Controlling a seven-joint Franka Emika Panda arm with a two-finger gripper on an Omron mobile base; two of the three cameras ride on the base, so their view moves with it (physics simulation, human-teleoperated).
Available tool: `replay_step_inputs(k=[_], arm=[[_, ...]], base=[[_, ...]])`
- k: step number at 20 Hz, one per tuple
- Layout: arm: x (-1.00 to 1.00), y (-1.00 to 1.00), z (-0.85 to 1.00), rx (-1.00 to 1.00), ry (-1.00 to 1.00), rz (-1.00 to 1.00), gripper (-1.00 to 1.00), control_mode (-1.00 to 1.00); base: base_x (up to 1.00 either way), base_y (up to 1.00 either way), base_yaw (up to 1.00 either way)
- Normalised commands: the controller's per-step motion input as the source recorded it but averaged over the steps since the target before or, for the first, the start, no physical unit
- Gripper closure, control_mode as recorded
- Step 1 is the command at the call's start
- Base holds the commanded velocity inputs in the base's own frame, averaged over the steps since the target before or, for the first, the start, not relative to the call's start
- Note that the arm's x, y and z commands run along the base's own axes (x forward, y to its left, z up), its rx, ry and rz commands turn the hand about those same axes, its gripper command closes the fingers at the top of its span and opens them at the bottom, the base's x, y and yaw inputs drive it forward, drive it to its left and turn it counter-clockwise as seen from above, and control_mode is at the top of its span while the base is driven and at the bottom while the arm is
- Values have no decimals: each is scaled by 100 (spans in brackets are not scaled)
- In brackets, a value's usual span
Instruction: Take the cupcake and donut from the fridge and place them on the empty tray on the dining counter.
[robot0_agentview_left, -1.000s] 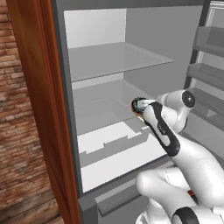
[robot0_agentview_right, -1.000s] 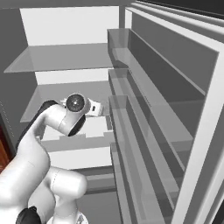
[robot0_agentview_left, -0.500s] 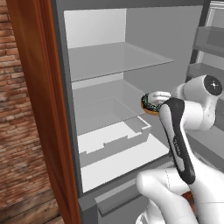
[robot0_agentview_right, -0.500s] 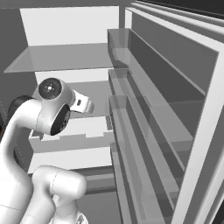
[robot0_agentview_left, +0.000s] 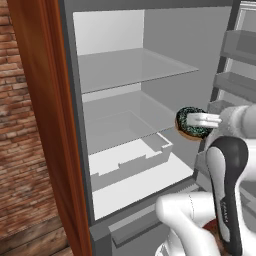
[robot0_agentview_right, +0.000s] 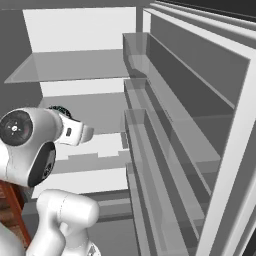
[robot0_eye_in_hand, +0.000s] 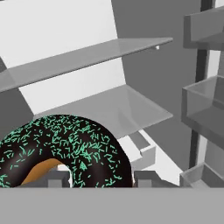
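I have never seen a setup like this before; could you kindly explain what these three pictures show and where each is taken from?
The white jointed machine is a robot arm on a base that can drive, in a computer-rendered kitchen. It is reaching into an open fridge, whose grey shelves and white drawer you see ahead.

Two pictures come from cameras on the base, behind the arm: one from its left, one from its right, where the door racks run along the side. The third comes from a camera on the arm's hand, looking along its fingers.

At the arm's end is a two-finger gripper. It is shut on the donut, a ring with dark glaze and teal sprinkles, held in the air in front of the shelves. In the hand picture the donut looms large because it sits right before the lens.

The shelves appear bare.
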Motion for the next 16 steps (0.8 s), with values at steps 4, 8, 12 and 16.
replay_step_inputs(k=[4, 8, 12, 16], arm=[[-97, 0, 72, 0, 0, 0, 100, -100], [-74, 0, 32, 0, 0, 0, 100, 100], [0, 0, 0, 0, 0, 0, 100, 100], [0, 0, 0, 0, 0, 0, 100, 100]], base=[[0, 0, 0], [-25, 0, 0], [-83, 26, -1], [-17, 99, -16]])
